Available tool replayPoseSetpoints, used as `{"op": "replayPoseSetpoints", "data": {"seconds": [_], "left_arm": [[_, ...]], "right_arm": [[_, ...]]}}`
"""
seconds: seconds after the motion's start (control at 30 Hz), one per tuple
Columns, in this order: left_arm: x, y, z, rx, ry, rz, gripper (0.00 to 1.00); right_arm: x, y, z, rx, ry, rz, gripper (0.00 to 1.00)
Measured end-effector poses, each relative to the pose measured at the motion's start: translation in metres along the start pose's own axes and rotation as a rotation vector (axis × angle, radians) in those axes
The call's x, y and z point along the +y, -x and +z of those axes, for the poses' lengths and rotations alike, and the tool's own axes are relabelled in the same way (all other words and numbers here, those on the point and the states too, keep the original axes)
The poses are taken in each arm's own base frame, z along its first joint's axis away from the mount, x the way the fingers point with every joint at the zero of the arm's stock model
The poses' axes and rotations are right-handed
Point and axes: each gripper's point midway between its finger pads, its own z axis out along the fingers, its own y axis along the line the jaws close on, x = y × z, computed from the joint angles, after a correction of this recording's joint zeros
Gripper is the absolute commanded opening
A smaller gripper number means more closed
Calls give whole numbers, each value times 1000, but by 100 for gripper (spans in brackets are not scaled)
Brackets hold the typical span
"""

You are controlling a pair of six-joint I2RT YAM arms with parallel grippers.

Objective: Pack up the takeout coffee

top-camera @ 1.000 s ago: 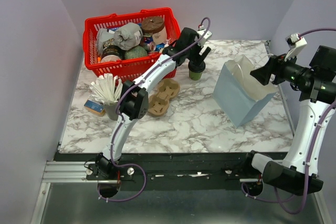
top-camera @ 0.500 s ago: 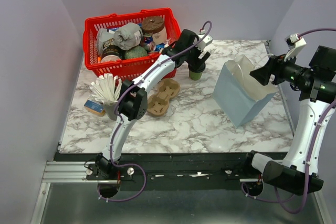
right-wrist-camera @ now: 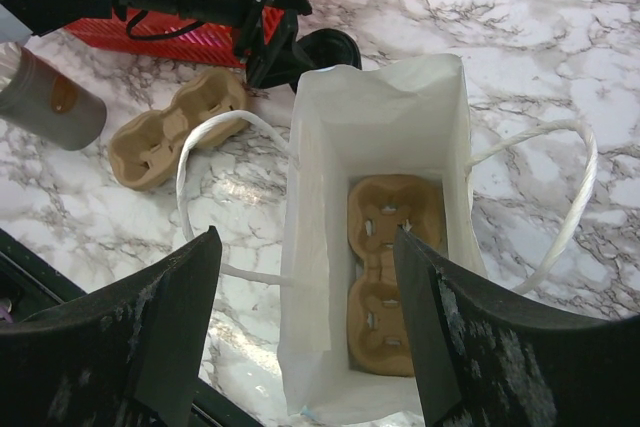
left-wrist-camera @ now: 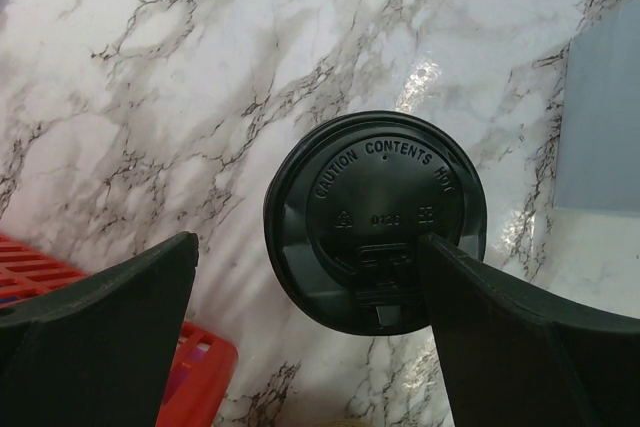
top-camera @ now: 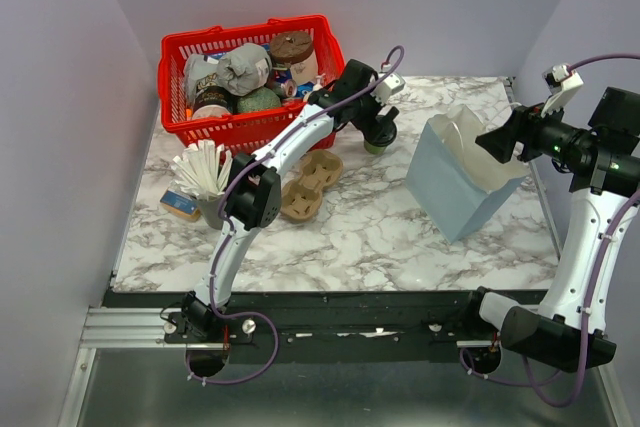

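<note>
The takeout coffee [top-camera: 374, 145] stands on the marble table right of the red basket; only a bit of its green side shows under my left gripper. In the left wrist view its round black lid [left-wrist-camera: 375, 222] lies between my fingers. My left gripper [top-camera: 380, 123] [left-wrist-camera: 308, 247] is open just above the cup; the right finger [left-wrist-camera: 520, 337] overlaps the lid's edge and the left finger stands clear. The lid also shows in the right wrist view [right-wrist-camera: 330, 47]. My right gripper [top-camera: 500, 142] [right-wrist-camera: 308, 237] is open and empty above the open paper bag [top-camera: 460, 182] [right-wrist-camera: 380, 127].
A brown cardboard cup carrier [right-wrist-camera: 392, 267] lies in the bag's bottom. Another carrier [top-camera: 310, 185] [right-wrist-camera: 170, 132] lies on the table. A grey metal cup of white stirrers [top-camera: 205, 182] stands at the left. The red basket [top-camera: 240, 127] of goods is at the back left.
My left gripper has come down and turned over the cup, so less of the green side shows. The right arm and the bag have not moved.
</note>
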Motion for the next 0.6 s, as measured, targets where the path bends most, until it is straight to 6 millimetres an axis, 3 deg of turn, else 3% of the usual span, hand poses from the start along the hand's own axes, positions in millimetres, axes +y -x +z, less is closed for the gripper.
{"op": "replayPoseSetpoints", "data": {"seconds": [0.37, 0.6], "left_arm": [[-5, 1, 3, -5, -30, -36, 99], [-5, 17, 4, -71, -35, -62, 99]], "right_arm": [[0, -1, 1, 2, 6, 4, 78], [-1, -5, 2, 9, 8, 13, 78]]}}
